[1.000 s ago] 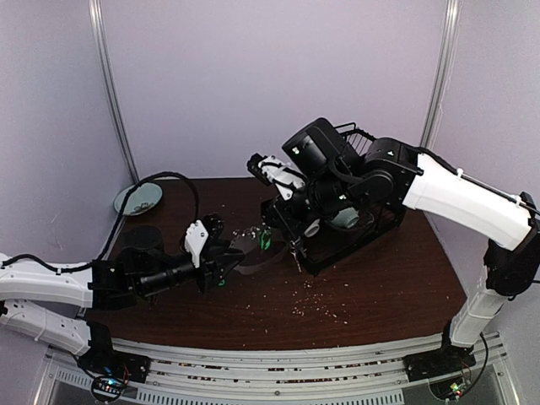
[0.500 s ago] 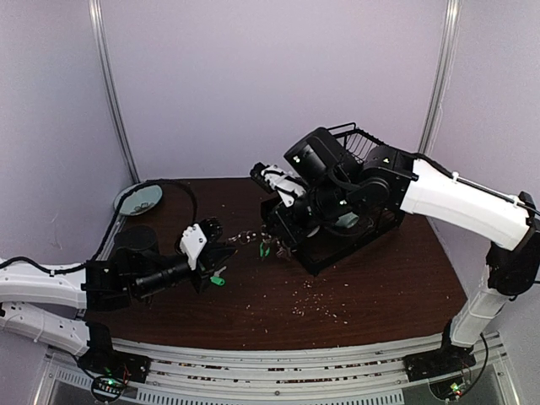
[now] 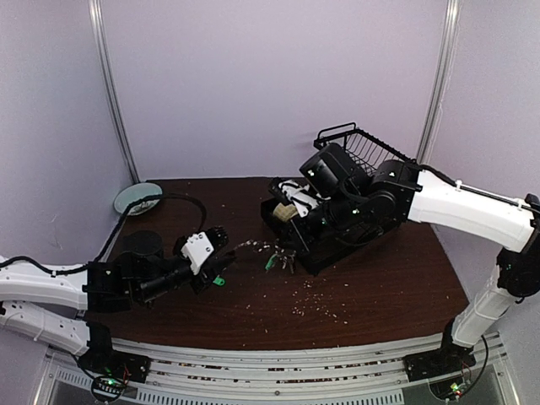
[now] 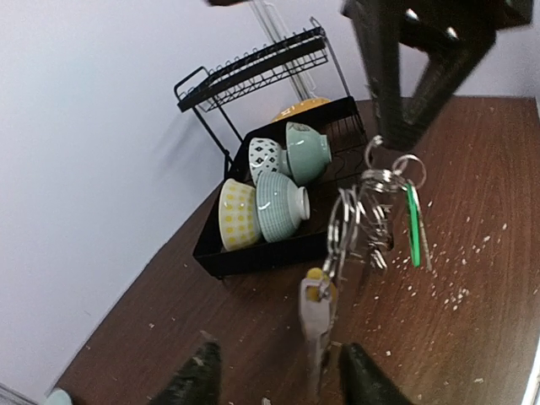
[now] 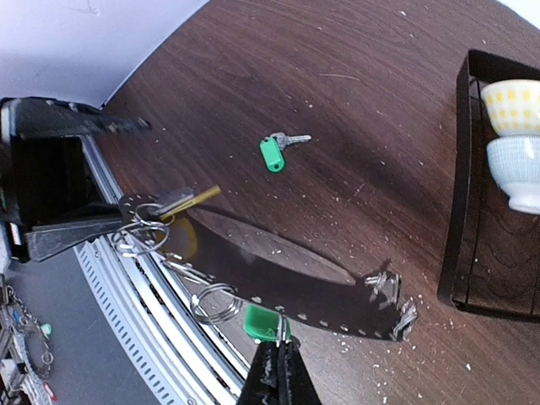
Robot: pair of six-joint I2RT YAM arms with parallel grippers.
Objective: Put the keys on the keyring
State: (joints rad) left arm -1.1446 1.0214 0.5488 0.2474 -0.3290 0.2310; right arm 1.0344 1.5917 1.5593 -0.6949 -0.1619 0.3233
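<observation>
My right tool (image 5: 275,361) is pinched tight on a metal ring at the top, which I read as the handle for the whole bunch. From the left wrist camera, the keys (image 4: 375,211) and the keyring (image 4: 342,228), silver wire loops seen nearly edge-on, hang below it. That lets the loops dangle free rather than lie flat on the tabletop (image 3: 380,287). The lowest piece, a yellow-topped key (image 4: 312,325), drops into the gap of my left tool (image 4: 277,367), whose fingers stand wide apart and touch nothing that I can see. I judge it is posted there to steady or take the ring. One green-headed key (image 5: 272,154) lies loose on the tabletop, apart from the bunch and near the left tool, so the job is not finished. The dish rack (image 4: 253,257) with its bowls (image 4: 283,202) sits just behind, close enough to snag a swinging bunch.
</observation>
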